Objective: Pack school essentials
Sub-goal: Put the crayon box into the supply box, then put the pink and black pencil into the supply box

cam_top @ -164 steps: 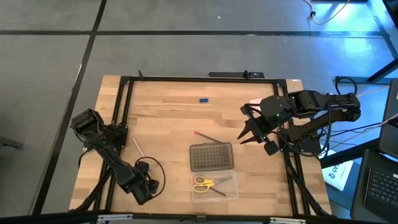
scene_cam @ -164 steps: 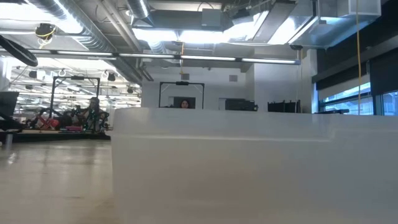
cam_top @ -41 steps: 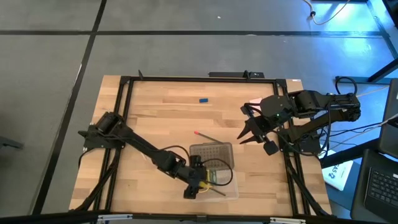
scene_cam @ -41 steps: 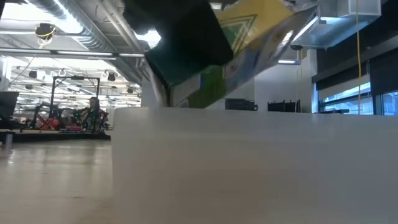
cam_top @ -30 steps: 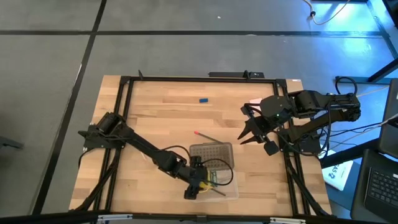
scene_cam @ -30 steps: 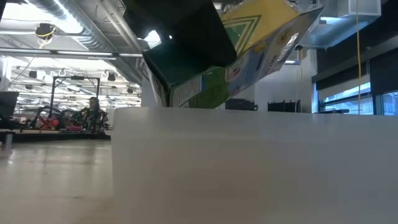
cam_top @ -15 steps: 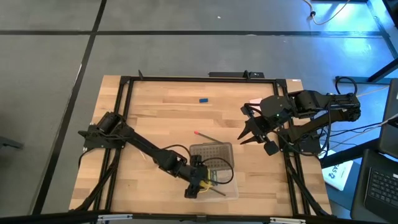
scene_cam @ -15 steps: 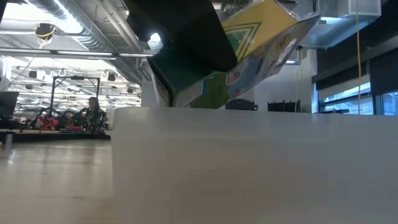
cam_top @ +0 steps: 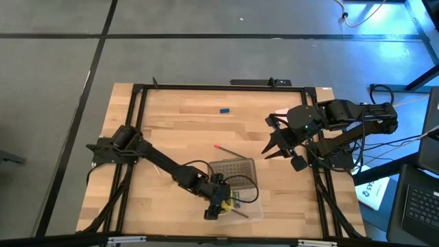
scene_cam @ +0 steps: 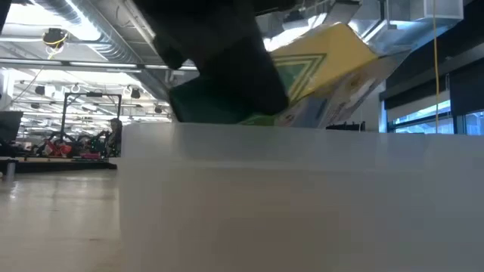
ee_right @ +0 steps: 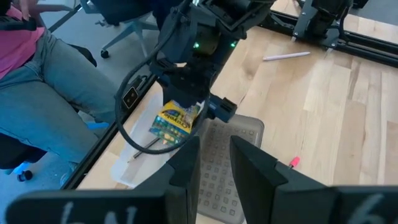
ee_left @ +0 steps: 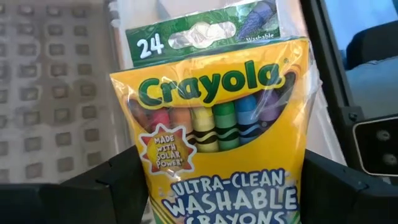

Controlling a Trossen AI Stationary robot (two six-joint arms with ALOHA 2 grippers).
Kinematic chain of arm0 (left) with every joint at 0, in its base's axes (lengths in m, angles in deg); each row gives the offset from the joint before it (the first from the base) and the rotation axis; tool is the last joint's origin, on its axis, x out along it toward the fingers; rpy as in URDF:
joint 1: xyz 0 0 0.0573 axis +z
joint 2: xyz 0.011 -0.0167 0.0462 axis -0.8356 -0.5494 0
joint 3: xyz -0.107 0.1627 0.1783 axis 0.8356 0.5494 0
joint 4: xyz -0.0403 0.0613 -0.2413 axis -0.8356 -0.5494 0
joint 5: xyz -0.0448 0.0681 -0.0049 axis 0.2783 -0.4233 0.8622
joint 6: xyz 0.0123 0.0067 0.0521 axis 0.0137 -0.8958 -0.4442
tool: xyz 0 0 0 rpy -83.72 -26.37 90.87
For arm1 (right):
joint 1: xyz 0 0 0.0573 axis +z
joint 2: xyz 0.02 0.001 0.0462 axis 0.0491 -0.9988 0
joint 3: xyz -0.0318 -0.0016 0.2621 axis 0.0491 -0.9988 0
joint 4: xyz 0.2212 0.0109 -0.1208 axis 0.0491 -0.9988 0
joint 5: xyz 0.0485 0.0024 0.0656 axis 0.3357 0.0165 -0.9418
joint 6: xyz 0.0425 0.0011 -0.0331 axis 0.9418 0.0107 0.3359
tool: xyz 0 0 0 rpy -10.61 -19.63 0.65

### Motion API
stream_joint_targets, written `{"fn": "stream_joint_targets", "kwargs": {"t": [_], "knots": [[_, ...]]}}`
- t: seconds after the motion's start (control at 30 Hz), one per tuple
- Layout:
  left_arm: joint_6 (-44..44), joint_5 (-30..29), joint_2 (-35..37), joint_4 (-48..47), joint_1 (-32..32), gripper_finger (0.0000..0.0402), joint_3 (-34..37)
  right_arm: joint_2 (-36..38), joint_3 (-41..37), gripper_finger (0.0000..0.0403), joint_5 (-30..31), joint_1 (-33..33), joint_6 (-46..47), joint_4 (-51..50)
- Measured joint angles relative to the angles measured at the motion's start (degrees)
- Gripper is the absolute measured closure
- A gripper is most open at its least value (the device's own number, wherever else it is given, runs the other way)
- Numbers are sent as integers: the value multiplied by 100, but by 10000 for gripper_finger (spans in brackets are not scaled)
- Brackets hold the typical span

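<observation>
Left hand [cam_top: 221, 203]: clamped on crayon box [ee_left: 221, 134], over clear case [cam_top: 247, 209] | Right hand [cam_top: 274, 145]: fingers apart, above tabletop [cam_top: 178, 130].

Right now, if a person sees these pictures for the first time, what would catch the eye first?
The yellow Crayola crayon box stands out most, held in the left gripper over the open clear plastic case at the table's near edge. Beside the case lies its grey dotted lid, with a red-tipped pencil just beyond it. The right gripper waits open near the table's right side.
</observation>
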Motion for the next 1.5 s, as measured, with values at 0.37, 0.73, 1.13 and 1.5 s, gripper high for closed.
{"fn": "stream_joint_targets", "kwargs": {"t": [0.37, 0.73, 1.13, 1.5], "knots": [[48, -19, 0, -46, 11, 82, 0, 0, 0, 313, 0, 0, 0, 12], [79, -75, 0, -60, 11, 35, 0, 0, 0, 313, 0, 0, 0, 17], [72, -169, 365, -84, 141, 20, 4, 0, 0, 313, 2, 0, 0, 22], [88, -740, 1417, -1239, 303, 22, 4, 2, 0, 313, 0, 0, 0, 46]]}}
